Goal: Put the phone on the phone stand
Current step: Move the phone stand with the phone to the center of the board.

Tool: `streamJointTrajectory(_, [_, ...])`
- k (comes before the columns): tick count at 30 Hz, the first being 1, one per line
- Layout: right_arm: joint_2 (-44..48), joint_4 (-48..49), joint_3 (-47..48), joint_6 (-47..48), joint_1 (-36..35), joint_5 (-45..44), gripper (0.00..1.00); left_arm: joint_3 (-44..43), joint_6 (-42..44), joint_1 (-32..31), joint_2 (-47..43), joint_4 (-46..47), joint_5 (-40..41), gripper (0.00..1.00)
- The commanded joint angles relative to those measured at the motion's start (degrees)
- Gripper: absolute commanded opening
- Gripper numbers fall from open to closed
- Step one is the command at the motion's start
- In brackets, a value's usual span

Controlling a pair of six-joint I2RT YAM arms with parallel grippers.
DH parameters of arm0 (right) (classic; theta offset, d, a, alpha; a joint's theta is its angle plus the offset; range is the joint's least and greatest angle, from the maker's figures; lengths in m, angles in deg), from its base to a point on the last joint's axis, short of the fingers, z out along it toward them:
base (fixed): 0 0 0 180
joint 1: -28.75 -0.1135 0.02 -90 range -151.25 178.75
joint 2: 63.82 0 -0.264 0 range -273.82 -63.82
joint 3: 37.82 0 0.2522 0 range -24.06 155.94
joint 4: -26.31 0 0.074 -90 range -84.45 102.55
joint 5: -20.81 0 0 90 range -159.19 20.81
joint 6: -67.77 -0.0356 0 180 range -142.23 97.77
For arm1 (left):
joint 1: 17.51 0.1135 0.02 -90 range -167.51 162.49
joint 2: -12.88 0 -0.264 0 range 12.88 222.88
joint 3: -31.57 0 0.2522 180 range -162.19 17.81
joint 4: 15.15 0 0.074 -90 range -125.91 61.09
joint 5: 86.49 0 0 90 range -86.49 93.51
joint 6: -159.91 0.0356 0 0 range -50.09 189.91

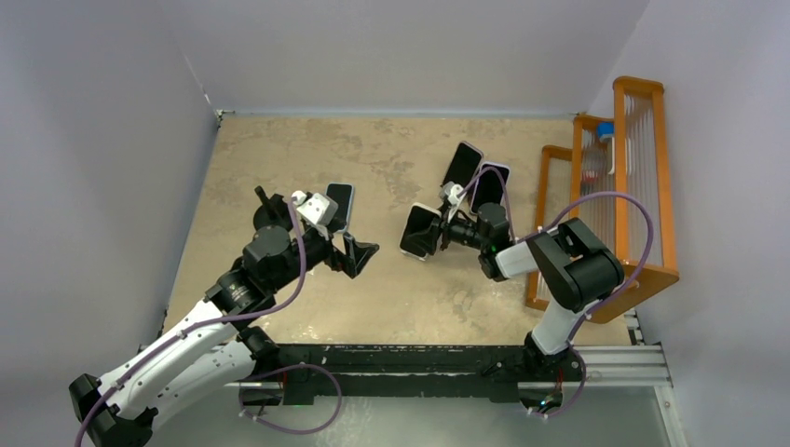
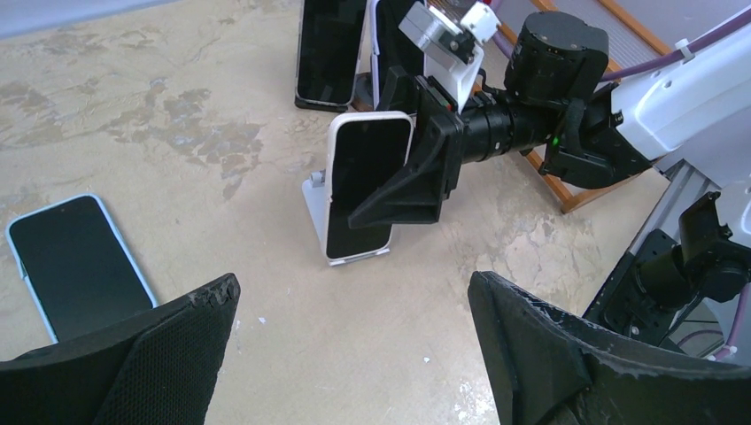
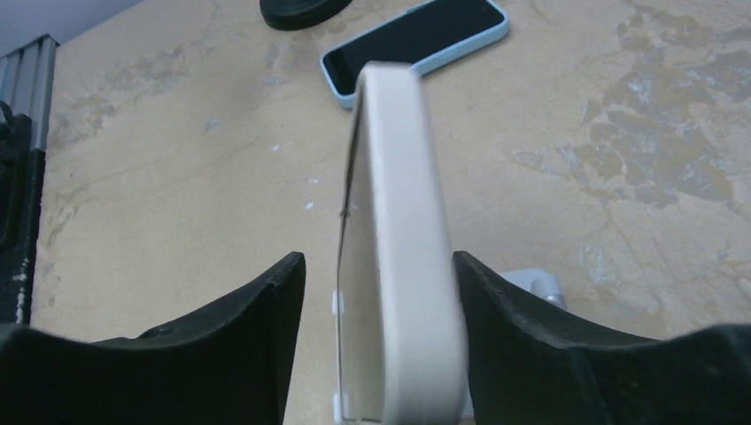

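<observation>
A white-cased phone [image 1: 419, 231] stands upright, leaning on a small silver phone stand [image 2: 314, 208] near the table's middle. It also shows in the left wrist view [image 2: 363, 177] and edge-on in the right wrist view [image 3: 398, 221], with the stand [image 3: 536, 285] behind it. My right gripper [image 1: 430, 233] straddles this phone. One finger [image 3: 514, 328] touches its back and the other finger [image 3: 248, 328] stands clear of its screen, so the jaws are open. My left gripper [image 1: 359, 256] is open and empty above bare table [image 2: 354, 288], left of the stand.
A blue-cased phone [image 1: 339, 207] lies flat on the table by the left arm [image 2: 75, 266]. Two more dark phones [image 1: 461, 164] [image 1: 489, 186] stand upright behind the right gripper. An orange rack [image 1: 643, 186] stands along the right wall.
</observation>
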Motion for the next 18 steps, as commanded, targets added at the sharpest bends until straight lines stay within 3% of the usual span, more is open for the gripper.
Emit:
streamJointTrajectory(1, [1.09, 1.19, -2.8, 1.43, 0.22, -1.57, 0.69, -0.23, -0.18, 0.2, 0.44, 0.48, -0.32, 1.0])
streamJointTrajectory(10, [7.47, -0.82, -2.94, 3.36, 0.36, -4.09, 0.78, 1.55, -0.85, 0.24, 6.7, 4.67, -1.16, 1.0])
streamJointTrajectory(15, [15.14, -0.49, -3.0, 2.38, 1.15, -8.82, 0.83, 6.62, -1.86, -0.84, 14.73, 15.35, 2.71, 1.0])
streamJointTrajectory(18, [23.62, -1.68, -3.84, 2.88, 1.4, -15.34, 0.95, 9.74, -0.26, -4.06, 19.28, 23.72, 8.39, 1.0])
